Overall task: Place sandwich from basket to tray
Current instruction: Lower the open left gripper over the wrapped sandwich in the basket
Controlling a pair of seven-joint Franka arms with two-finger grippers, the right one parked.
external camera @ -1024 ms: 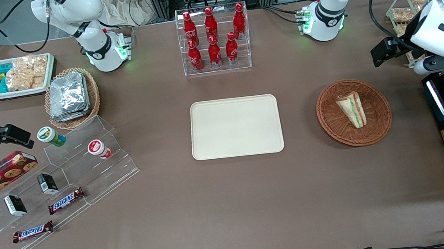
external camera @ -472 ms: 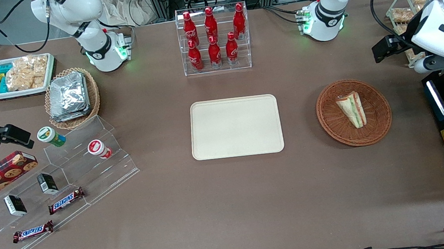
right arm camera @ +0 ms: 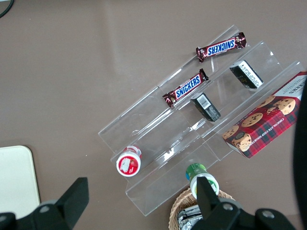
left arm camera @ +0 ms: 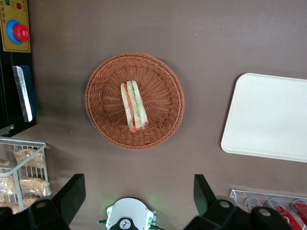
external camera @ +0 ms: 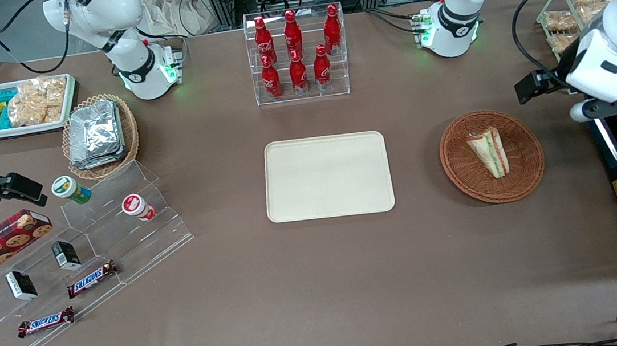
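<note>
Flat cream-beige rectangular plastic tray at table centre; round reddish-brown wicker basket well apart, toward the working arm's end; triangular pale-bread sandwich lying inside it; left gripper high above, fingers spread wide, holding nothing.

The left arm's gripper has shifted slightly nearer the front camera. It now hangs closer to the round reddish-brown wicker basket.

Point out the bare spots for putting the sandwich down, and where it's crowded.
The cream rectangular tray is bare all over. Bare brown table lies between it and the reddish-brown wicker basket holding the sandwich. The clear snack shelf is crowded. The open hand hovers high above the basket.
</note>
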